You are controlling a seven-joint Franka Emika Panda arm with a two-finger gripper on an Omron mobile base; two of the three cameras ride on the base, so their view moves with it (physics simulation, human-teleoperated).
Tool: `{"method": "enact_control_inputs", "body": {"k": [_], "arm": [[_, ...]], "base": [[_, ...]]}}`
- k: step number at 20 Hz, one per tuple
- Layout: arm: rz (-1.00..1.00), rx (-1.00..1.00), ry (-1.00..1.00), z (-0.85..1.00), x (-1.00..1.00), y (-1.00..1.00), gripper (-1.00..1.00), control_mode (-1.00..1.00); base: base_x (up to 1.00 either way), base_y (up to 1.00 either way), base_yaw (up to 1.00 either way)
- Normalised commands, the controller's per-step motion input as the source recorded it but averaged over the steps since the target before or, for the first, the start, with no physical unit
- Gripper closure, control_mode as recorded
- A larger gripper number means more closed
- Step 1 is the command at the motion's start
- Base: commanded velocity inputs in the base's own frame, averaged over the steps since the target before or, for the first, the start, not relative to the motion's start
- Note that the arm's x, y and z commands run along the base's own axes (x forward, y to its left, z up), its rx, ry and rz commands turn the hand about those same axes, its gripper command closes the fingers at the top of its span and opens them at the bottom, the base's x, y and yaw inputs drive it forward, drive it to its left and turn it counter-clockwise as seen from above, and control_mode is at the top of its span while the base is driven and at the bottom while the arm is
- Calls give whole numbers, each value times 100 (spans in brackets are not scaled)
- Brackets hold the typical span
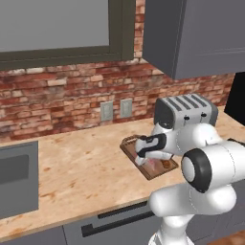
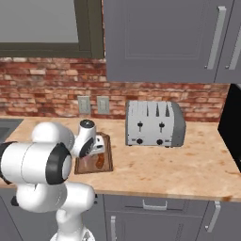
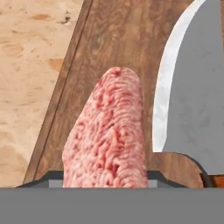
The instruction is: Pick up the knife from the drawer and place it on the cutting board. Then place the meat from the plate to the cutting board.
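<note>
- The board (image 1: pixel 154 168) lies on the counter (image 1: pixel 86 167), just in front of the toaster (image 1: pixel 187 113) and a little to its left.
- The gripper (image 1: pixel 142 160) is down over the board's middle, with the arm (image 1: pixel 210 167) bent low in front of it.
- In the hand view the meat (image 3: pixel 107 140) runs up from between the fingertips, a pink, grainy slab lying on the board's (image 3: pixel 109 39) brown wood.
- The finger tips (image 3: pixel 52 178) show as small dark corners on either side of the meat's near end, hard against it; whether they clamp it or have let go, I cannot tell.
- In the left base view a sliver of pink meat (image 1: pixel 151 164) shows on the board just right of the hand.
- The knife (image 3: pixel 192 100) lies on the board close beside the meat, its silver blade broad and curved, with a narrow strip of wood between the two.
- The knife's reddish-brown handle (image 1: pixel 166 164) rests at the board's near right part in the left base view.
- In the right base view the same handle (image 2: pixel 100 162) lies on the board (image 2: pixel 104 164), below the gripper (image 2: pixel 96 147).
- Two grey outlets (image 1: pixel 116 109) sit in the brick wall (image 1: pixel 62 103) behind the board.
- A dark sink basin (image 1: pixel 16 179) is set into the counter far to the left.
- Grey cabinets (image 2: pixel 164 37) hang above the toaster (image 2: pixel 154 123).
- A drawer (image 1: pixel 115 222) front under the counter edge is shut.
</note>
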Motion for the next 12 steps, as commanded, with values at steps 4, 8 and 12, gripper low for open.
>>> {"method": "enact_control_inputs", "body": {"k": [4, 8, 12], "arm": [[0, 0, 4, -41, 19, 0, 100, -100], [0, 0, 4, -38, 20, 3, 100, -100], [0, 0, 2, -18, -1, 13, -100, -100]], "base": [[0, 0, 0], [0, 0, 0], [0, 0, 0]]}}
